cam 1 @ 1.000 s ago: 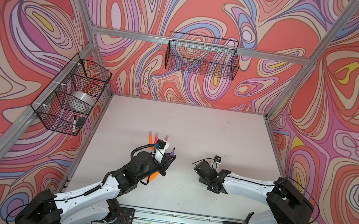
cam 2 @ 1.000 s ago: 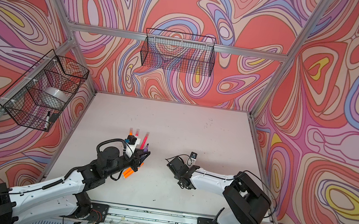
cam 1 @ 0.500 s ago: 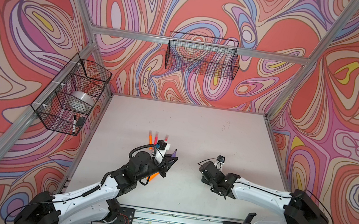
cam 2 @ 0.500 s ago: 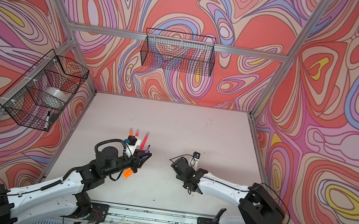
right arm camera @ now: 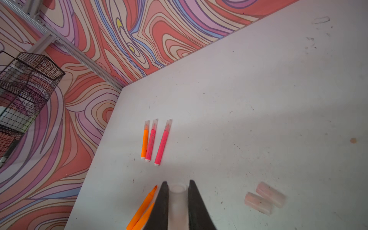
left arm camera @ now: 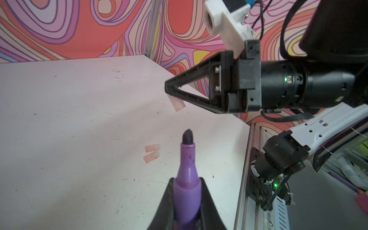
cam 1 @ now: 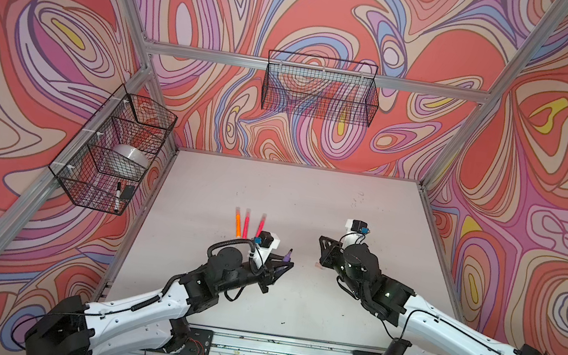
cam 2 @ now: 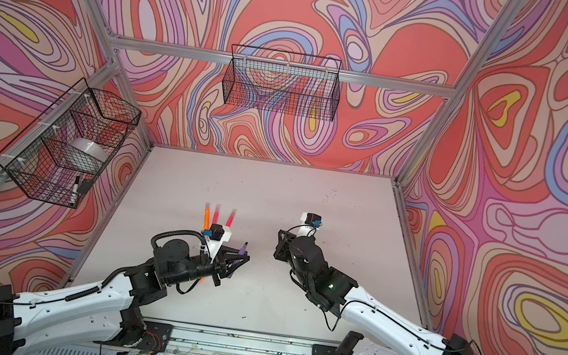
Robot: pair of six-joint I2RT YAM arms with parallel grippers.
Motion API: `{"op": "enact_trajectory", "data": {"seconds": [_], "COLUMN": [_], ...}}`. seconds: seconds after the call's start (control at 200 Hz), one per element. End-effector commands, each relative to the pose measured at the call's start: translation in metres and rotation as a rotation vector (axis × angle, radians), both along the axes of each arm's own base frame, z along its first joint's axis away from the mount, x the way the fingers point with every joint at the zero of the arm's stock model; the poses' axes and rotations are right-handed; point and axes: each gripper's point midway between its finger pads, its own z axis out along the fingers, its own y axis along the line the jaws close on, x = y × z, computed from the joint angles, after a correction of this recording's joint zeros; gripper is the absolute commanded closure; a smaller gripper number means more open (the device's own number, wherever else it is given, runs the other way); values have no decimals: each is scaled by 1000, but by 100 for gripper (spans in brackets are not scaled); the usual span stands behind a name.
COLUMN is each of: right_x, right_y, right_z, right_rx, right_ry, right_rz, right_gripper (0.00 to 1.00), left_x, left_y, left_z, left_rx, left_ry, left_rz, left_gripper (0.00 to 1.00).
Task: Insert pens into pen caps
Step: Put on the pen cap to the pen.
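My left gripper [left arm camera: 186, 182] is shut on the purple pen [left arm camera: 186, 169]. Its dark tip points toward the right gripper [left arm camera: 169, 89], a short gap away. My right gripper [right arm camera: 177, 184] is shut on a translucent pen cap [right arm camera: 177, 189], which sticks out below its tip [left arm camera: 177, 103]. Both grippers [cam 1: 281, 262] [cam 1: 321, 254] face each other above the table's near middle. Two loose pen caps [right arm camera: 257, 203] [right arm camera: 270, 194] lie side by side on the table. Two bare orange pens [right arm camera: 147, 201] lie on the table under the left arm. An orange pen [cam 1: 238, 223] and two pink pens [cam 1: 247, 222] [cam 1: 261, 222] lie capped.
A wire basket [cam 1: 114, 157] on the left wall holds a tape roll and a white black-capped marker [cam 1: 117, 195]. Another wire basket [cam 1: 320, 88] hangs on the back wall. A metal rail [cam 1: 279, 353] runs along the table's front edge.
The right arm has swung its elbow out to the right, and its gripper has risen a lot with the cap. The left arm and the purple pen have moved a little to the right and front, and slightly up.
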Motion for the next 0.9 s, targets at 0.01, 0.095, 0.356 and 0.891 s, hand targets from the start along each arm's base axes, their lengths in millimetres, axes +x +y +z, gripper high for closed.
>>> {"op": "enact_trajectory", "data": {"seconds": [0.01,0.095,0.356,0.891], "right_x": [3,3,2,-15], "right_y": [9,9,30,52], "right_z": [47,61,83,61], "right_rx": [68,113,219,363], "right_ry": [-137,-182,-264,-209], "right_rz": [39,40,123,243], "right_gripper": [100,100,100,100], "left_x": [-2,-1,13,29], "left_y": [-10,-12,-18,-19], "left_z": [22,22,23,26], "left_rx": [-45,-53,-32,-26], "left_ry": [-57,-59,-68,-56], "left_rz": [-20,-23,16,95], "left_gripper": [100,100,100,100]}}
